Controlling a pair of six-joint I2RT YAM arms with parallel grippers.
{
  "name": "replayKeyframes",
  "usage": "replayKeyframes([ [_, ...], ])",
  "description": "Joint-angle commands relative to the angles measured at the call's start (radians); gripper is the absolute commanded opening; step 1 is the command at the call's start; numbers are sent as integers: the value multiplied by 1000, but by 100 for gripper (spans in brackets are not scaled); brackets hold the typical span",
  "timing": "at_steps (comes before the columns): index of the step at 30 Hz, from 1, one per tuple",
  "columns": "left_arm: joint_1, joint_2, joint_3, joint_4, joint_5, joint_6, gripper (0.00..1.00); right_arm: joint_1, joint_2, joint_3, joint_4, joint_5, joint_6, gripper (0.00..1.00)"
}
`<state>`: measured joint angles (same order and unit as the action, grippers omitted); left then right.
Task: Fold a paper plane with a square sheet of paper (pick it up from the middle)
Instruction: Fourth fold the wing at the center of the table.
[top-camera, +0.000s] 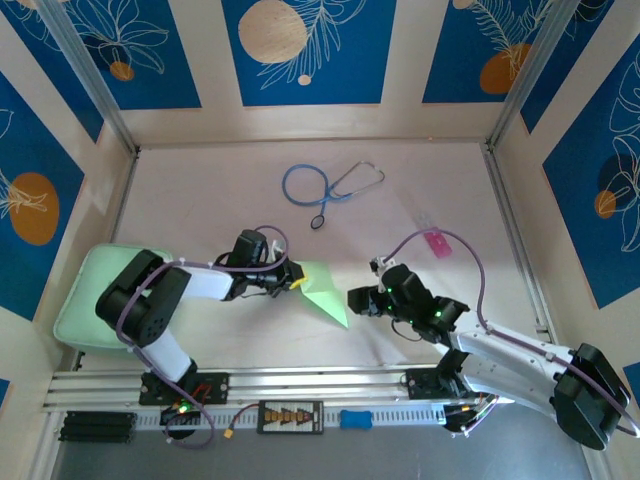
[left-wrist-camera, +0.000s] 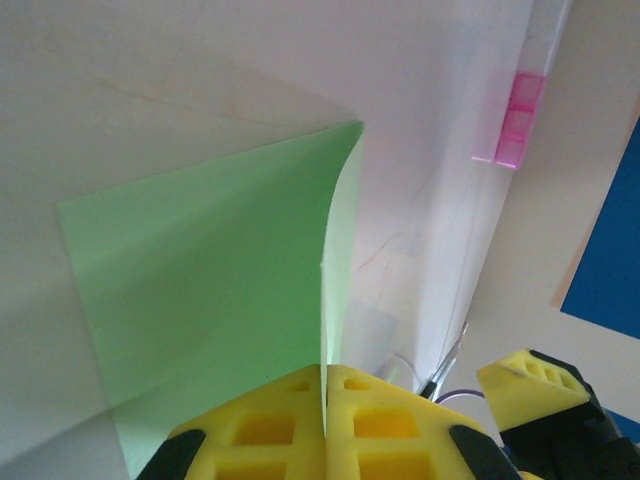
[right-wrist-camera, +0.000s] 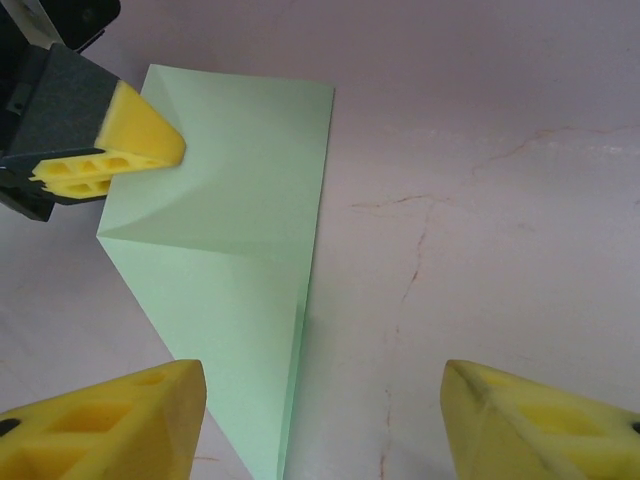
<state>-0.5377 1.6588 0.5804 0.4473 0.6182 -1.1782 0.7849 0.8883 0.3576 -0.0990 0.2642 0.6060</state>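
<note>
The pale green sheet of paper lies folded into a pointed wedge, a rough paper plane shape, its tip toward the near right. My left gripper is shut on its far-left end. In the left wrist view the yellow pads pinch a raised edge of the paper, which curls upward. My right gripper hovers open just right of the tip. In the right wrist view its fingers stand wide apart above the paper and the table, holding nothing; the left gripper's fingertip presses the paper's far corner.
A mint-green tray lies at the left under the left arm. A blue stethoscope rests at the back centre. A clear strip with a pink end lies back right. Walls enclose the table.
</note>
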Motion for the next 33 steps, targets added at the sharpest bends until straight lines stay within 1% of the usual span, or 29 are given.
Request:
replayKeyframes([
  [1, -15, -32, -17, 7, -40, -12, 1, -22, 12, -16, 24, -63, -32, 62],
  [3, -16, -41, -15, -1, -44, -11, 2, -22, 27, -29, 63, -78, -51, 58],
  [6, -17, -39, -8, -10, -36, -3, 9, 12, 47, -37, 97, -67, -93, 57],
  [12, -19, -20, 9, 4, -3, 1, 26, 160, 106, -24, 112, 54, -265, 55],
  [16, -18, -22, 15, -5, 6, 10, 31, 220, 146, -8, 117, 118, -316, 52],
  [21, -18, -28, 28, -37, 9, 30, 30, 270, 164, -15, 155, 157, -355, 48],
  [26, -18, -42, 44, -73, 9, 48, 21, 331, 186, -22, 192, 244, -415, 43],
  [28, -18, -46, 48, -84, 8, 51, 15, 354, 199, -25, 218, 278, -439, 39],
  [30, -17, -44, 51, -90, 10, 46, 14, 373, 220, -26, 249, 310, -460, 37],
  [33, -17, -47, 52, -83, 14, 38, 14, 401, 269, -16, 292, 345, -502, 37],
])
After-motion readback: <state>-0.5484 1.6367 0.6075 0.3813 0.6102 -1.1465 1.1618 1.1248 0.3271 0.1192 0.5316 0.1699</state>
